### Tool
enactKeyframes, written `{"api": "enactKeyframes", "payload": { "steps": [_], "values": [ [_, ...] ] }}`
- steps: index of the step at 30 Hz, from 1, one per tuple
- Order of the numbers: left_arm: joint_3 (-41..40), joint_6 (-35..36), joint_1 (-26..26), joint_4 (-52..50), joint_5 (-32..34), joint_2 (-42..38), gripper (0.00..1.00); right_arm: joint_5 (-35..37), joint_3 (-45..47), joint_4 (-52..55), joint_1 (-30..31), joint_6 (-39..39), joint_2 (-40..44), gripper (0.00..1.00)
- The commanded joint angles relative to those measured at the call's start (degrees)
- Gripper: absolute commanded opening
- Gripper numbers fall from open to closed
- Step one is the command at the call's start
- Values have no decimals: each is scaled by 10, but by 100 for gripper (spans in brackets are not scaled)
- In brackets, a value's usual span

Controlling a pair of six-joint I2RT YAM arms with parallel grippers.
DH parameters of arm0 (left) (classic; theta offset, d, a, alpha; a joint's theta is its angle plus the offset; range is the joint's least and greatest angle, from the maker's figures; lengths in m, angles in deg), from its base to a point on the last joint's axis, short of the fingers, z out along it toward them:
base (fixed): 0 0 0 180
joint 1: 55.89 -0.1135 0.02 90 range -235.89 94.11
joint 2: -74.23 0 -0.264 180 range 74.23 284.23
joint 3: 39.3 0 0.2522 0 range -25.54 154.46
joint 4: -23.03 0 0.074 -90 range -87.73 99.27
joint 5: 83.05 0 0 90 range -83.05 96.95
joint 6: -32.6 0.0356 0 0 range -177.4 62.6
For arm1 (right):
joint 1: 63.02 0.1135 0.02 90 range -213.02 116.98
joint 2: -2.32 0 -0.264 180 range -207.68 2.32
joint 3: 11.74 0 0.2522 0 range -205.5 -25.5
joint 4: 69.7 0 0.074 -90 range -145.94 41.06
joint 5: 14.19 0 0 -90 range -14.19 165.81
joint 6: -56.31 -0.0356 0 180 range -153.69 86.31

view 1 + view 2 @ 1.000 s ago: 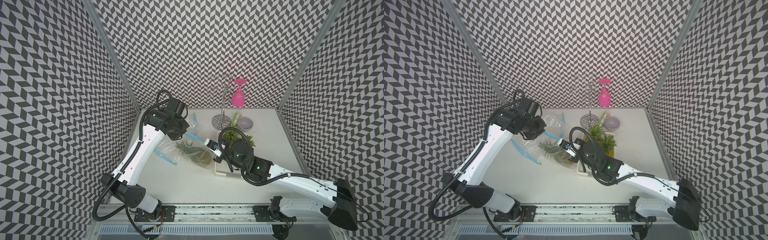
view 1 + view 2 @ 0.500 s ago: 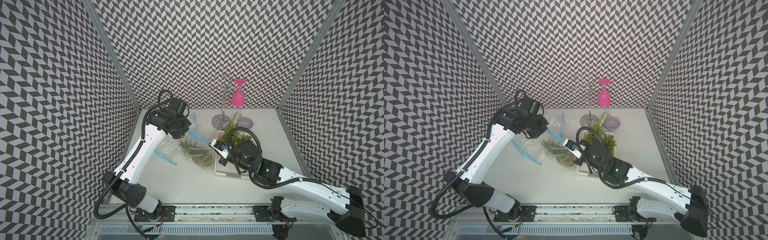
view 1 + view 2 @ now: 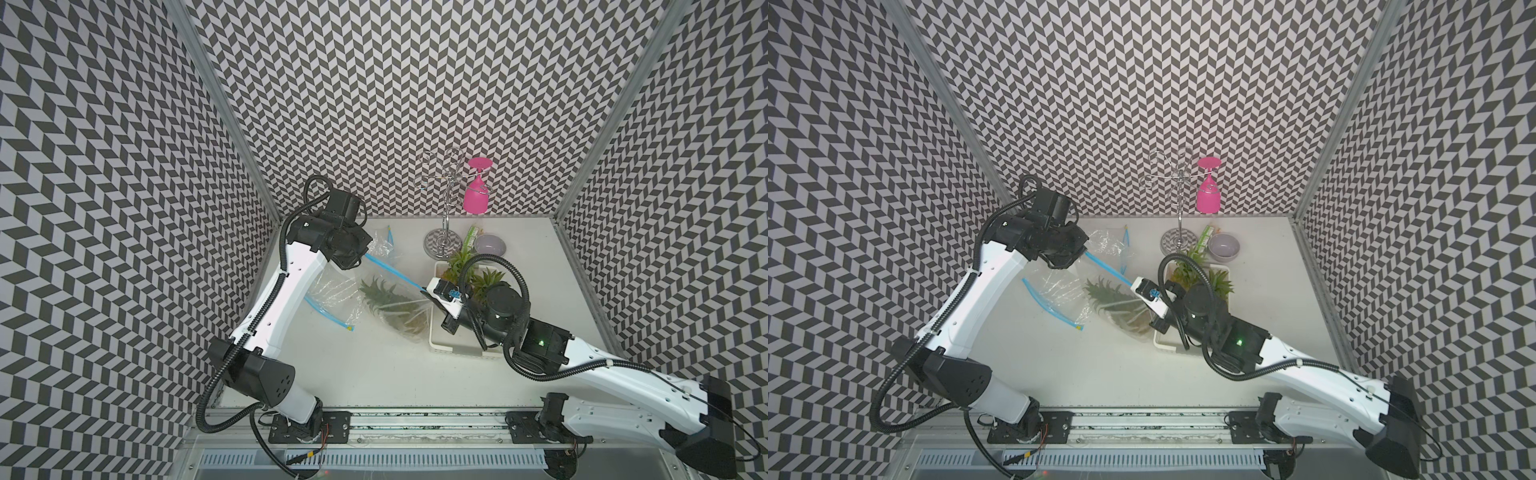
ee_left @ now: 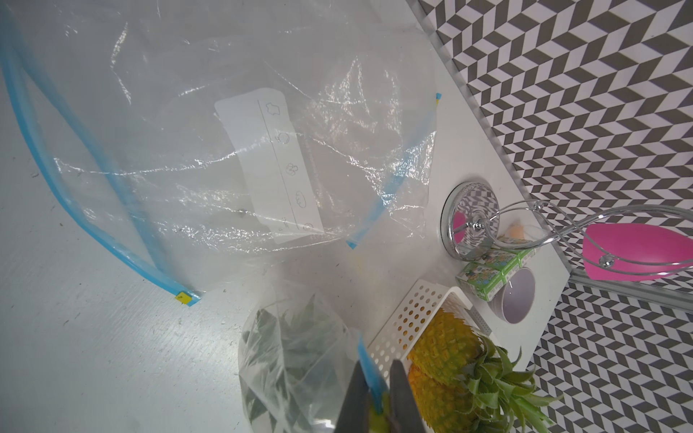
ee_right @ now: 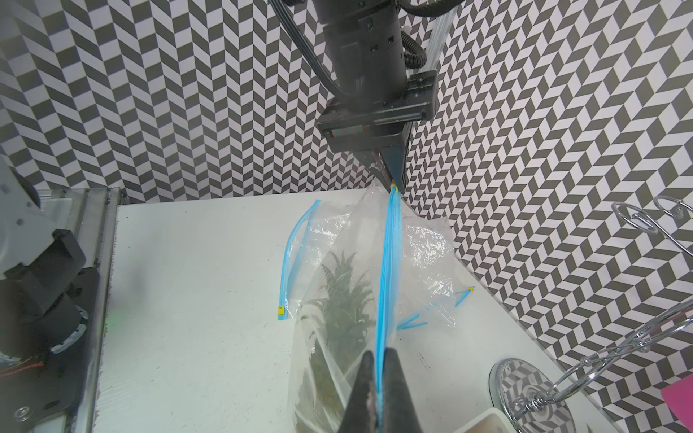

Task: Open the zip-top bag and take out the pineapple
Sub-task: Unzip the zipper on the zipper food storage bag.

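Right wrist view, and here's the state of play: the white surface lies below both end effectors, and the zip-top bag hangs down between them. I cannot tell whether its bottom rests on the surface. The pineapple is inside the bag, crown towards the left end effector and body nearer the right end effector. The blue zip strip runs taut and straight from one to the other. Each end effector is clamped tight on its own end of that strip.

Now the worry. Both tracks of the seal look pressed together along the whole run, so my read is the bag is not yet open. Pulling lengthwise only tightens the strip and won't part it. Too much tension and the thin plastic could slip out of a pinch or tear at the corner. The bag's load would then drop against the white basket just beside the right end effector.
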Motion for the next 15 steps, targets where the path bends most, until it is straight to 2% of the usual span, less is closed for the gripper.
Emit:
{"api": "enactKeyframes", "payload": {
  "steps": [1,9,15],
  "values": [
    [3,15,-27,37,73,8,5,-13,2,-24,-1,-11,35,0],
    [1,29,-52,52,63,9,9,-11,2,-18,-1,-21,42,0],
    [3,30,-53,77,14,11,7,-12,2,-16,-1,-27,38,0]
  ]
}}
